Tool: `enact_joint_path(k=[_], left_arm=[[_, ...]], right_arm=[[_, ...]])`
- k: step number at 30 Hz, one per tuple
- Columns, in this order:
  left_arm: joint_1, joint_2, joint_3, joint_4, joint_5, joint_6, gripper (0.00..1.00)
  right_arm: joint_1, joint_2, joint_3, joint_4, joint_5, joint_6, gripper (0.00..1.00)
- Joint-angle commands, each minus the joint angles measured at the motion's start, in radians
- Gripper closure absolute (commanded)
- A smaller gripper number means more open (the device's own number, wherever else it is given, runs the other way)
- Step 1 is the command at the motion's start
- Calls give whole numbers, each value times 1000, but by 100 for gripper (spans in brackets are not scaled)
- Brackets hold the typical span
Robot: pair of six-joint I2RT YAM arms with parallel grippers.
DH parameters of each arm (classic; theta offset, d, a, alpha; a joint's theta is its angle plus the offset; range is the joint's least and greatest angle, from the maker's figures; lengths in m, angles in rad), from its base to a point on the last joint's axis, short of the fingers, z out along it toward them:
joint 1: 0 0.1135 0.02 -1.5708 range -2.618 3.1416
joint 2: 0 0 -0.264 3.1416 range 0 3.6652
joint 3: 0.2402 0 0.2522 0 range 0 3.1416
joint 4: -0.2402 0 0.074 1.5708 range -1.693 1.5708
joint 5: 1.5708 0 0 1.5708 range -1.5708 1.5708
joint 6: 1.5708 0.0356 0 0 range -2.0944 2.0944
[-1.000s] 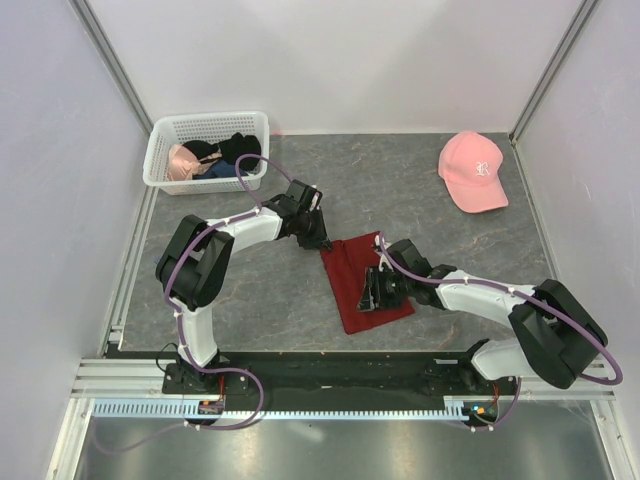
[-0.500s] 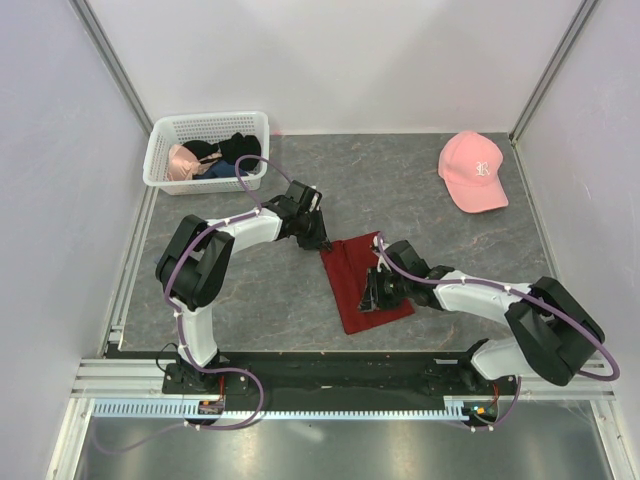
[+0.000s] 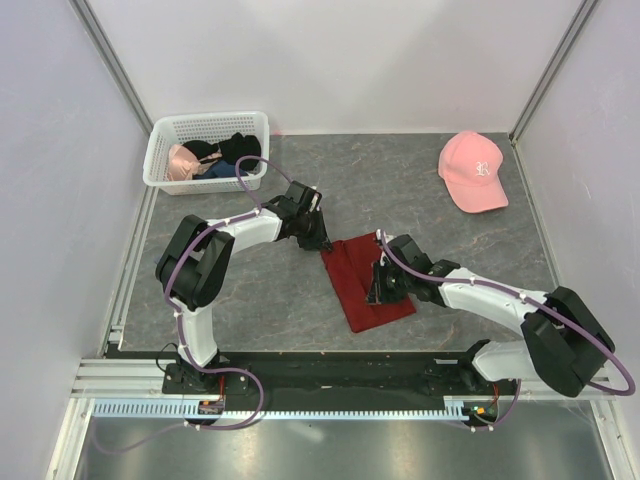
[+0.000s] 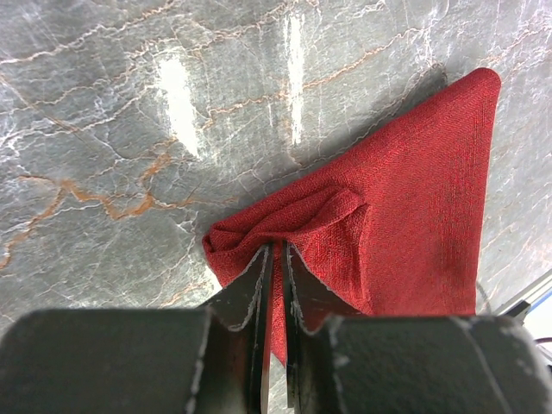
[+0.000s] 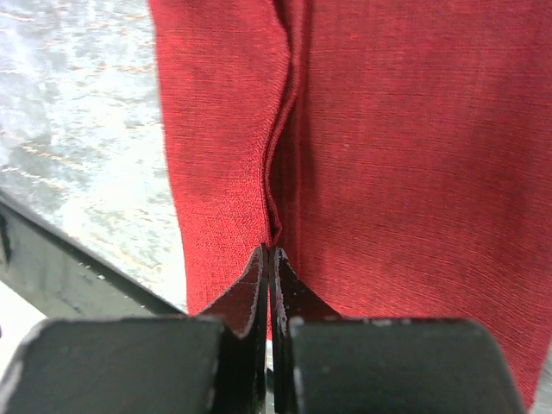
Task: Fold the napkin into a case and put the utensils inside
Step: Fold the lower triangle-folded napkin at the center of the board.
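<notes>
The dark red napkin (image 3: 352,290) lies flat on the grey marble table, near the front middle. My left gripper (image 3: 322,243) is shut on its far left corner, and the cloth bunches into a small fold at the tips (image 4: 276,250) while the rest of the napkin (image 4: 414,190) spreads to the right. My right gripper (image 3: 381,289) sits over the napkin's right half, shut on a thin raised ridge of cloth (image 5: 270,252). That ridge runs up the napkin (image 5: 397,147) away from the tips. The utensils are out of view.
A white basket (image 3: 160,160) holding pink and black garments stands at the back left. A pink baseball cap (image 3: 472,170) lies at the back right. Grey walls close in the table on three sides, with a black rail along the near edge.
My right gripper has gone from open to shut, pinching up a ridge of napkin, and has shifted slightly back. The left gripper has kept its hold on the corner.
</notes>
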Motion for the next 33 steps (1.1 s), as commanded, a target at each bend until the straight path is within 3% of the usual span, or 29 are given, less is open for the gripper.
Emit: enact_joint_path(k=[1, 9, 15, 20, 33], left_arm=[[2, 8, -8, 40, 21, -34, 87], [2, -35, -49, 93, 44, -58, 86], [-7, -87, -75, 114, 84, -69, 76], [-30, -120, -112, 130, 81, -80, 77], [-61, -12, -40, 167, 79, -116, 78]], right_arm=[[2, 8, 30, -33, 65, -23, 100], [4, 27, -3, -15, 83, -14, 100], [2, 62, -15, 12, 95, -12, 100], [4, 54, -23, 16, 97, -6, 100], [2, 7, -6, -27, 124, -12, 100]])
